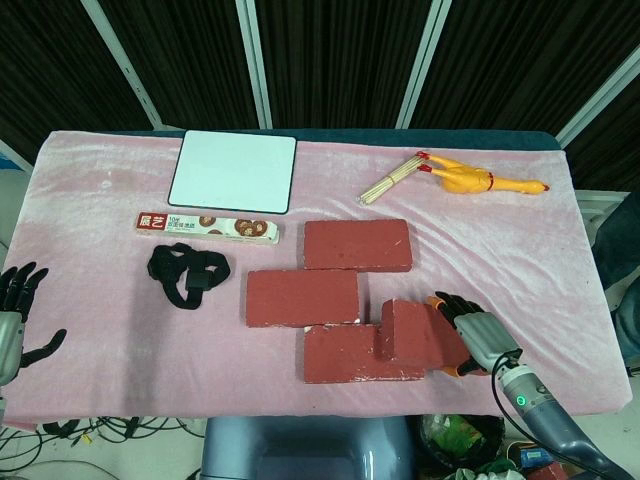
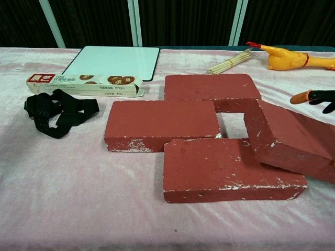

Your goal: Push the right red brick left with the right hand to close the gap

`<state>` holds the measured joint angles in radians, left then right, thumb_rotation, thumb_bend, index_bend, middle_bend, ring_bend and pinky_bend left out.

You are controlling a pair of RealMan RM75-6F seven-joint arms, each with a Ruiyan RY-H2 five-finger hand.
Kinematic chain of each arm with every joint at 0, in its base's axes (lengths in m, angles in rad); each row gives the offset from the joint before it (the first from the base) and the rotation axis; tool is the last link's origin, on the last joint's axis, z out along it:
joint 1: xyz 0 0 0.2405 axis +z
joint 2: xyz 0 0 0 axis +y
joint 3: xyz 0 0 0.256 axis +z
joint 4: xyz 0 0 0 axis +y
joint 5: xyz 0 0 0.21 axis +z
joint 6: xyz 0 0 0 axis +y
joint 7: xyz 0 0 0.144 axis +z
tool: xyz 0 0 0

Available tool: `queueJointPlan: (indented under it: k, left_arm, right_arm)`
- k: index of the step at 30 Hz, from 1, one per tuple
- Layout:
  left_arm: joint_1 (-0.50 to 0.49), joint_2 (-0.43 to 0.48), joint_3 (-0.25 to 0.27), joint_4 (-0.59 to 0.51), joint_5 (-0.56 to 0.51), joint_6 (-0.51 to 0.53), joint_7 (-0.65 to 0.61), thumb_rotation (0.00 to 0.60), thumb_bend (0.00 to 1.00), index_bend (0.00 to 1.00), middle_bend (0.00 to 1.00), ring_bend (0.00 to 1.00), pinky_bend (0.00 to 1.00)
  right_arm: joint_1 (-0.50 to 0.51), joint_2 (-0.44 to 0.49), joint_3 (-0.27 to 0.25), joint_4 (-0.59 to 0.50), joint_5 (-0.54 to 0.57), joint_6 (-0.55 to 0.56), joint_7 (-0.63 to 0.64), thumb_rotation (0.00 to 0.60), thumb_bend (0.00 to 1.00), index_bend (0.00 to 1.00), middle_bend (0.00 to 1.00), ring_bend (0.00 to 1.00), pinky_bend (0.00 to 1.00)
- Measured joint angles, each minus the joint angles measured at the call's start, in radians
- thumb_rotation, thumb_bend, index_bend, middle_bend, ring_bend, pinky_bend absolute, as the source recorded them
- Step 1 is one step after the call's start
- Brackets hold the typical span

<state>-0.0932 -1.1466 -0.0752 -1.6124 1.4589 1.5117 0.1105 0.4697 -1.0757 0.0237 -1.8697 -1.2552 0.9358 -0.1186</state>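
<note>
Right red brick (image 1: 412, 335), judged heavy, rigid and rough, rides tilted on its neighbour; right hand (image 1: 470, 335) presses its right face, fingers spread, holding nothing.

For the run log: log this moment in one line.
right hand touches right red brick | brick tilted onto front brick | gap open | left hand idle

Your right hand (image 1: 470, 335) is covering the right red brick's (image 1: 415, 335) far end; chest view is cropping that hand at the frame edge. Your left hand (image 1: 15, 315) is running off the head view's left edge.
</note>
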Motion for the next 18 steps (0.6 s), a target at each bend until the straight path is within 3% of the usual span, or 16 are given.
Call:
queueJointPlan:
  k: [18]
  left_arm:
    - [0.000,0.000,0.000,0.000,-0.004,-0.002,0.005,0.600,0.22,0.11,0.06,0.00,0.00]
  right_arm:
    - [0.005,-0.001,0.003,0.001,0.005,-0.002,0.000,0.600,0.00,0.00,0.00,0.00,0.12]
